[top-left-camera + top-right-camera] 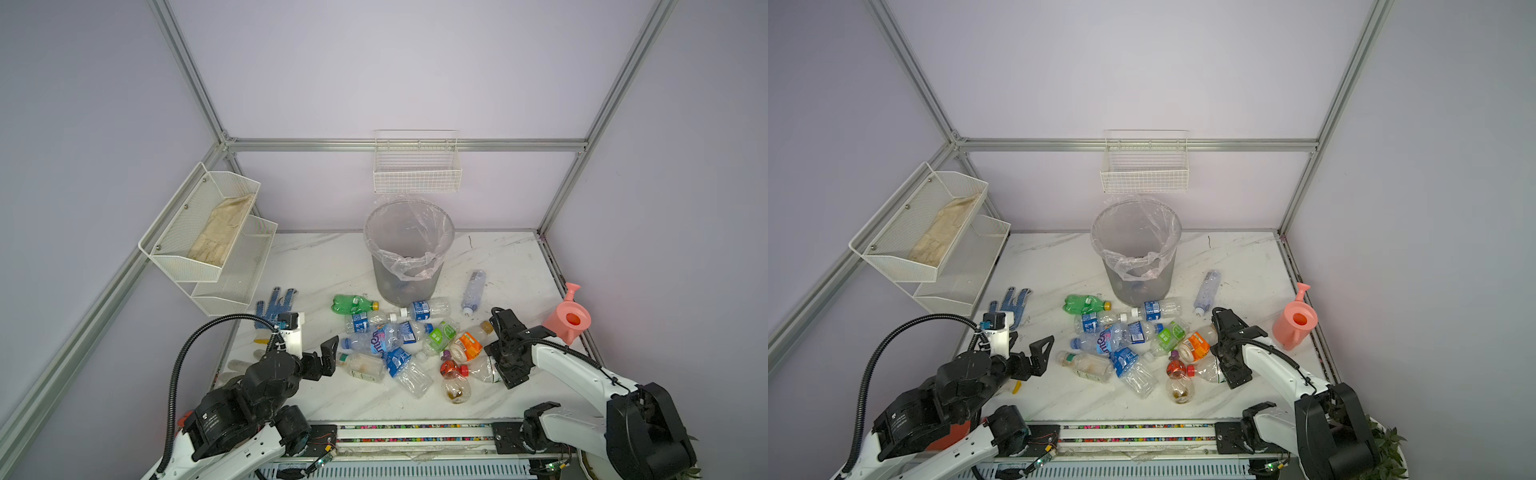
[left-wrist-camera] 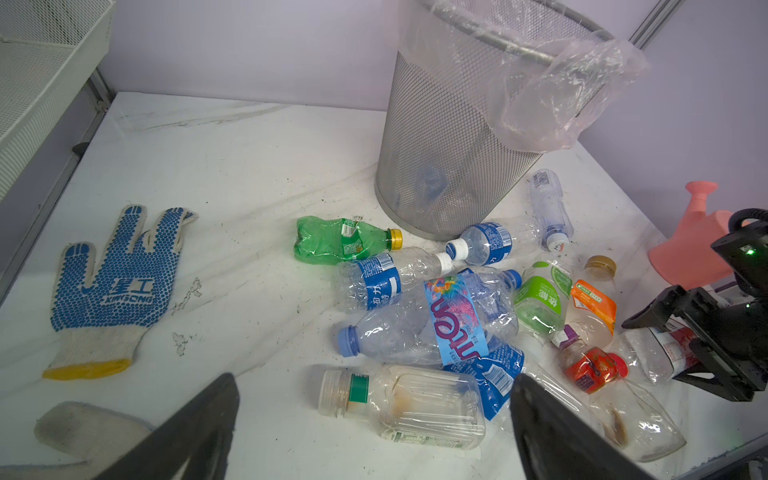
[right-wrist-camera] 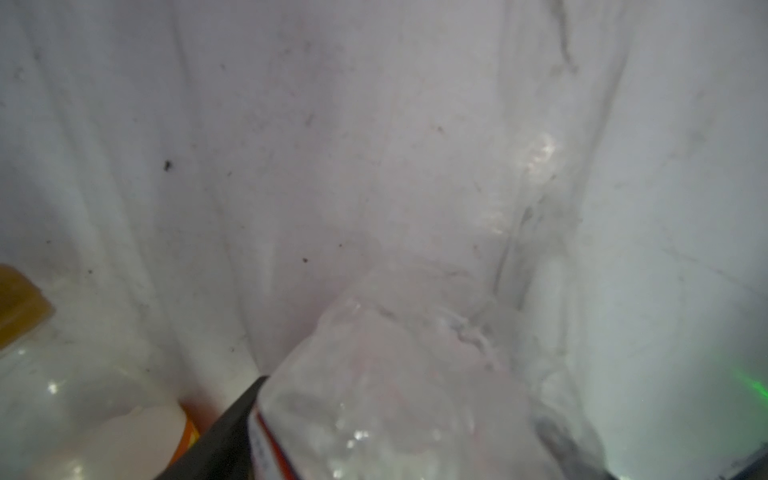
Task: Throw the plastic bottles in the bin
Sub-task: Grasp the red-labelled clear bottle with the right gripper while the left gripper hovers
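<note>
Right gripper [image 2: 660, 351] is down at the table with its jaws on either side of a crumpled clear bottle [image 2: 640, 353]. That bottle carries a red-and-white label and lies at the near edge of the pile. I cannot tell whether the fingers are pinching it firmly yet, and it rests on the tabletop, not lifted.

Left gripper [image 2: 374, 378] hovers with its jaws spread wide and nothing between them. A clear square bottle with a green band [image 2: 399, 407] lies just ahead of it.

The bin [image 1: 409, 205] stands well beyond both grippers, on the far side of the pile. A blue-labelled shape shows through its mesh wall in the left wrist view, so I judge at least 1 bottle is inside.

More than 10 plastic bottles [image 1: 395, 340] are heaped between the 2 grippers, with a green bottle [image 1: 353, 303] beyond the left gripper near the bin's foot. I judge the job barely started, with nearly all the bottles left to throw in.
</note>
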